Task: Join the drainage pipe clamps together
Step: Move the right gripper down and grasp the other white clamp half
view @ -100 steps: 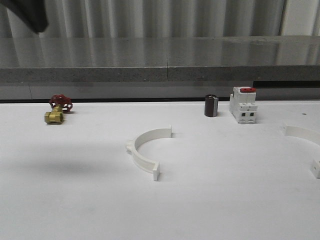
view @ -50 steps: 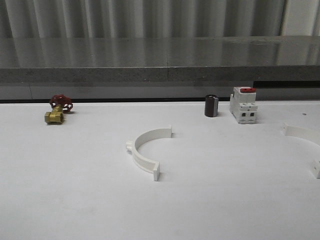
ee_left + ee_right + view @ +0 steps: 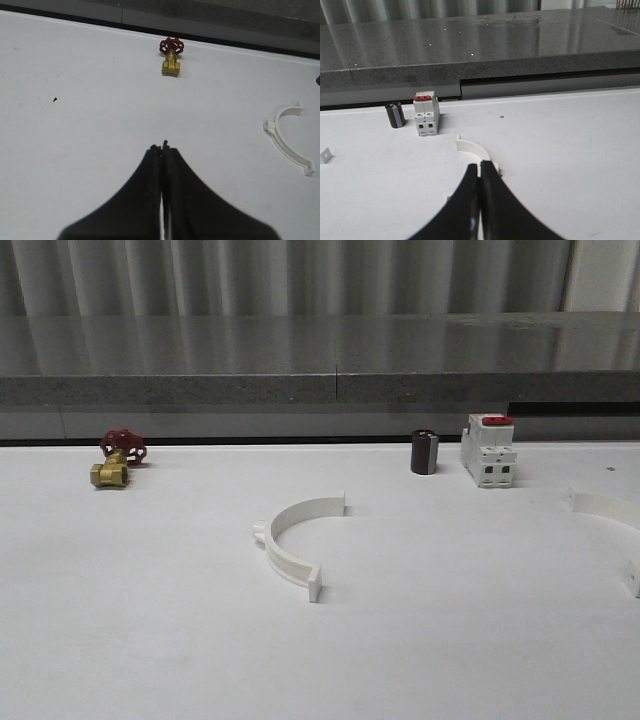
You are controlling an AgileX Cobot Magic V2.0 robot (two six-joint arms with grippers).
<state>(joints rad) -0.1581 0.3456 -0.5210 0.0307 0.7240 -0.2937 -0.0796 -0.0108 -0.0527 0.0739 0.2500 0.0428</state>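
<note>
One white half-ring drainage pipe clamp lies flat on the white table near the middle, its open side facing right. The second clamp lies at the table's right edge, partly cut off by the frame. In the left wrist view my left gripper is shut with nothing in it, hovering over bare table, and the middle clamp lies well off to its side. In the right wrist view my right gripper is shut and empty, and the second clamp lies just beyond and partly under its tips.
A brass valve with a red handwheel stands at the back left. A black cylinder and a white breaker with a red switch stand at the back right. A grey ledge runs behind the table.
A dark arm part at the front view's upper left corner earlier has gone out of the frame, and its shadow on the table has gone. The clamps have not moved.
</note>
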